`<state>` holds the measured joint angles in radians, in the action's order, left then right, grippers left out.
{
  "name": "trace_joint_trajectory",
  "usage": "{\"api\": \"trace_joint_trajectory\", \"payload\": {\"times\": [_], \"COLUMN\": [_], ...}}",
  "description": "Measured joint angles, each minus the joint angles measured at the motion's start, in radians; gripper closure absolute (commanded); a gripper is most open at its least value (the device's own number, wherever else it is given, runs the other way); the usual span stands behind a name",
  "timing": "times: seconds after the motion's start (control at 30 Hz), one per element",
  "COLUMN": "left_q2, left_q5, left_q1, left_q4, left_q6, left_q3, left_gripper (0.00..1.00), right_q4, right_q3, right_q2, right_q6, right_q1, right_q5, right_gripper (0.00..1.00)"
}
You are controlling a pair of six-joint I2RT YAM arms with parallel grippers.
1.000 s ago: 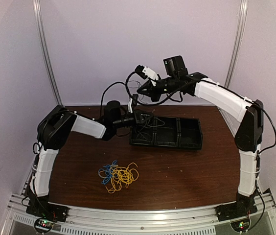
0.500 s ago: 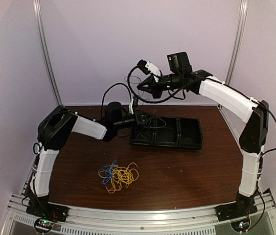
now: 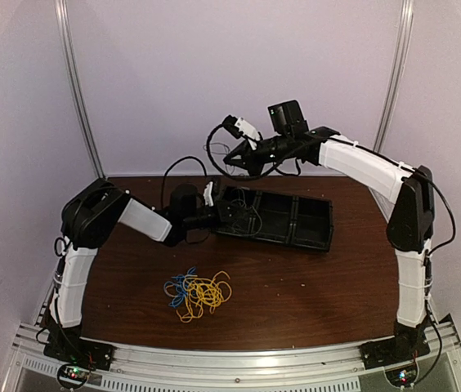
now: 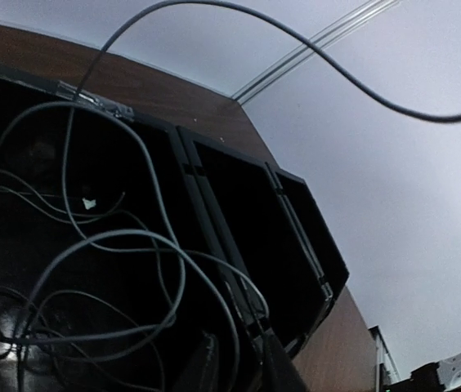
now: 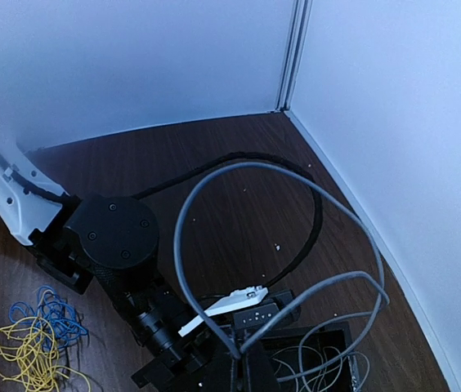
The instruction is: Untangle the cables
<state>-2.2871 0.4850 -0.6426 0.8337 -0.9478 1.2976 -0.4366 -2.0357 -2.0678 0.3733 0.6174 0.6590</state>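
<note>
Outside left wrist view, yellow cables (image 3: pixel 208 292)

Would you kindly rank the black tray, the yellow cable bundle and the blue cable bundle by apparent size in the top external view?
1. black tray, largest.
2. yellow cable bundle.
3. blue cable bundle, smallest; it overlaps the yellow one, so edges are approximate.

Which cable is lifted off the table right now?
The pale grey cable, hanging from the right gripper; the yellow and blue cables lie tangled on the wooden table.
</note>
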Motion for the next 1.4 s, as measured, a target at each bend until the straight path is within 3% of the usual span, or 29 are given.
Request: {"api": "trace_joint_trajectory", "payload": {"times": [0.3, 0.53, 0.67, 0.83, 1.03, 1.4], "left_q2": [0.058, 0.254, 0.37, 0.375, 0.25, 0.179], "left_q5": [-0.012, -0.037, -0.113, -0.269, -0.42, -0.552], "left_q1": [0.013, 0.013, 0.012, 0.011, 0.004, -0.029], "left_q4": [-0.044, -0.107, -0.222, -0.425, -0.643, -0.785], "left_q6": [0.041, 0.087, 0.153, 0.261, 0.355, 0.396], "left_q3": [-0.004, -0.111, -0.177, -0.129, 0.043, 0.15], "left_gripper": [0.48, 0.38, 0.37, 0.37, 0.43, 0.78], "right_q4": [0.004, 0.007, 0.008, 0.009, 0.008, 0.01], "right_q3": [0.019, 0.051, 0.055, 0.078, 0.085, 0.114], "right_q2": [-0.036, -0.036, -0.036, -0.036, -0.036, -0.028], "right_q6": [-0.005, -0.006, -0.005, -0.005, -0.005, -0.006], "right_q1": [-0.002, -0.023, -0.035, -0.041, -0.041, -0.041], "right_q5": [0.0, -0.001, -0.002, -0.002, -0.002, -0.004], "right_gripper": [1.0, 1.0, 1.0, 1.0, 1.0, 1.0]}}
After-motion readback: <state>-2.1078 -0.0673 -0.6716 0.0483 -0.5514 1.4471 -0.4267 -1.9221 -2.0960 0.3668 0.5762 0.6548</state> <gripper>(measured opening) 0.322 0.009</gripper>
